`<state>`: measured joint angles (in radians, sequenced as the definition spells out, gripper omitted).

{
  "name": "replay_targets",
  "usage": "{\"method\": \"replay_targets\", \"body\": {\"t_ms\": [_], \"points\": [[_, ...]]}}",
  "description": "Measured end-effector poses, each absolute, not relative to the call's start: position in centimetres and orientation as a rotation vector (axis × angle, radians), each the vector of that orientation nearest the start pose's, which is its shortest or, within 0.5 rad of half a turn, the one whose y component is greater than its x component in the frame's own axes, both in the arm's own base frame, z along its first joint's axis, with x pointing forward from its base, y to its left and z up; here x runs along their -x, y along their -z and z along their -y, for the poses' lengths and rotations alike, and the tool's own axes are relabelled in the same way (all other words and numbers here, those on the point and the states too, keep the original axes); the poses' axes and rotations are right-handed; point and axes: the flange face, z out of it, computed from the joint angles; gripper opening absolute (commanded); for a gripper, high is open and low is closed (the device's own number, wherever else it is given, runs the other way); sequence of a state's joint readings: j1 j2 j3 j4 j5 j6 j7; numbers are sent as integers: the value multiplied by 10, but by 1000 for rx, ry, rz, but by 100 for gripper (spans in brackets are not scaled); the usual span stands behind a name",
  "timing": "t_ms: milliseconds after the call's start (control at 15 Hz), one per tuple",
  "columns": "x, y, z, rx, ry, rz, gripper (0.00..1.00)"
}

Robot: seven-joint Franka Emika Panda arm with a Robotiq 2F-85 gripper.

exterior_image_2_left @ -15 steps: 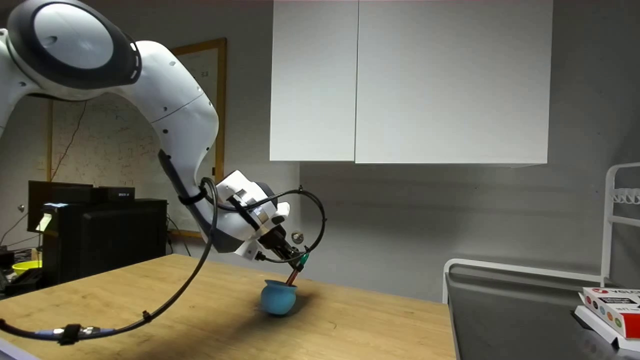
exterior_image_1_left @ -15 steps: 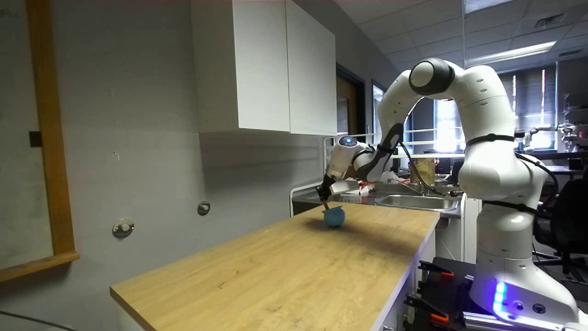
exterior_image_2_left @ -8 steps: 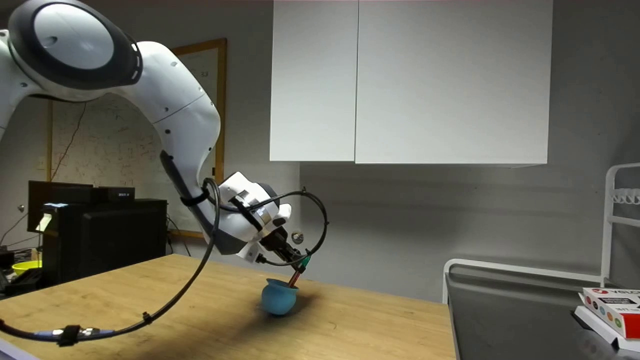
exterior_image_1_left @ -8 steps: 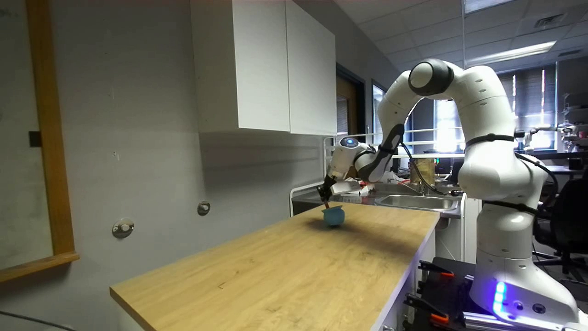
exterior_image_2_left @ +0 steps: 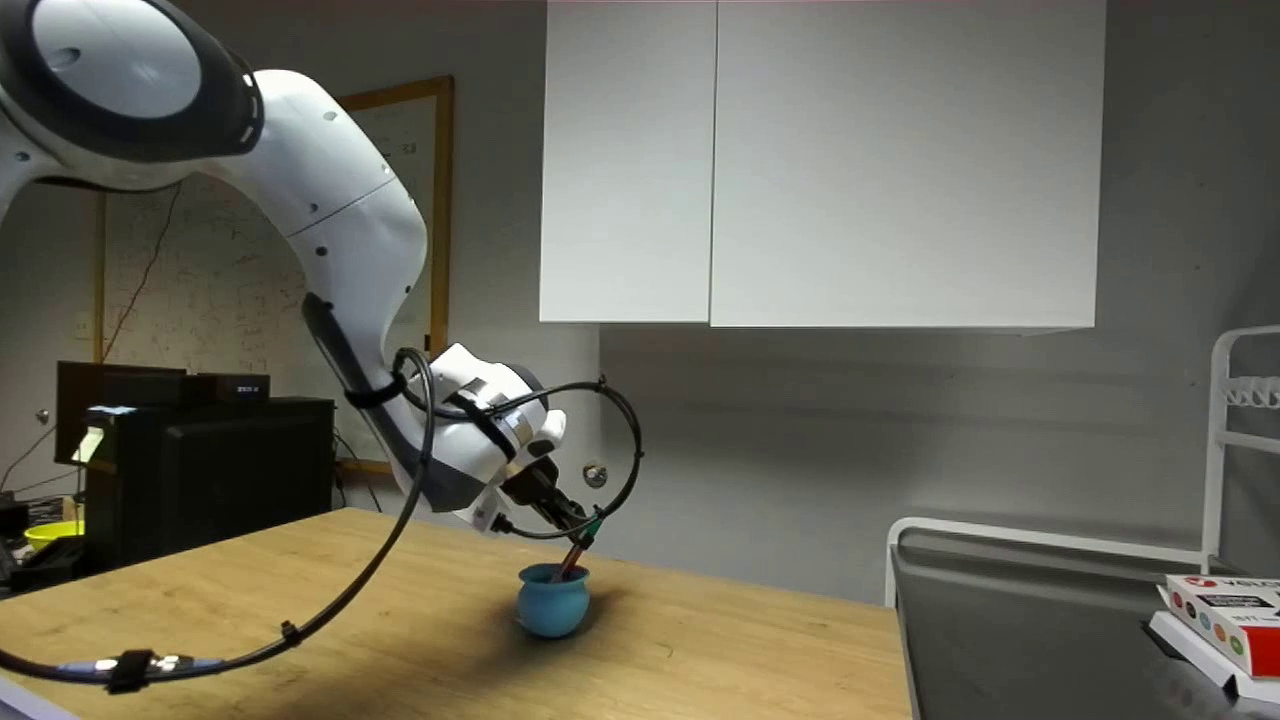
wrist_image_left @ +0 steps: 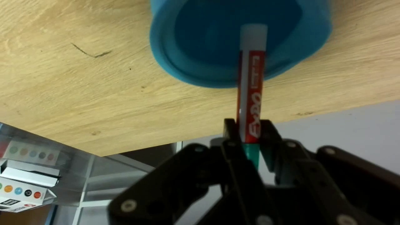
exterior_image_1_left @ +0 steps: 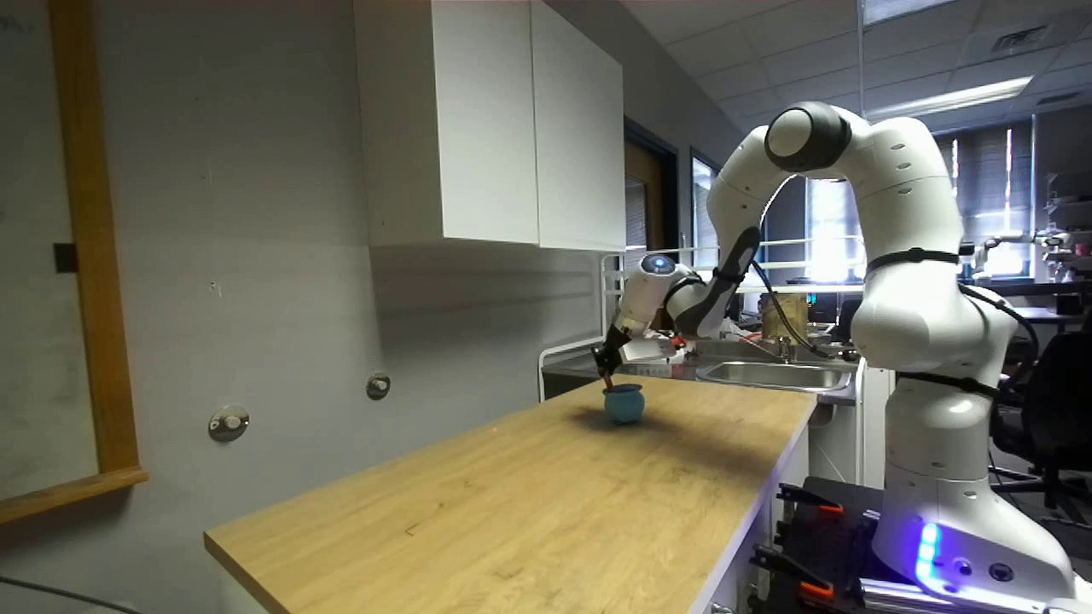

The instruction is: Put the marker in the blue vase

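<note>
The marker is pinched in the gripper: the two fingers press on it from either side near its green end, and the red barrel runs on past them to a white end. That white end sits within the mouth of the blue vase. In both exterior views the barrel slants down into the mouth; how deep it reaches, and whether it touches the wall, I cannot tell.

What has just changed is the vase's stance. Half a second ago it was tipped, its rim sloping; now it stands upright on the wooden tabletop, and the marker crosses in farther from the rim. I take this to mean the push on the rim has eased and the insertion is nearly done, with only some lowering and the release left. Most of the marker is still outside, so letting go at this slant might lever the vase over again; a little more depth first seems wise.

Farther out, the white arm reaches in from the right in an exterior view, with a sink beyond the tabletop's far end. A red-and-white box lies well apart from the vase.
</note>
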<state>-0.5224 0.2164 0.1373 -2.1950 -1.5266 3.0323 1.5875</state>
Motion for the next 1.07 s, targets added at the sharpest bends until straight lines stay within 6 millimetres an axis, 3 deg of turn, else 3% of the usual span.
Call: {"method": "replay_targets", "body": {"t_ms": [467,533,600,733,1067], "points": [[-506,-305,122,3024,1170,-760,12],[-503,-303,121,3023,1171,-762,24],[-501,-302,121,3022,1173,-763,48],[-497,-299,120,3016,1176,-770,51],[-490,-293,119,3012,1175,-775,88]]}}
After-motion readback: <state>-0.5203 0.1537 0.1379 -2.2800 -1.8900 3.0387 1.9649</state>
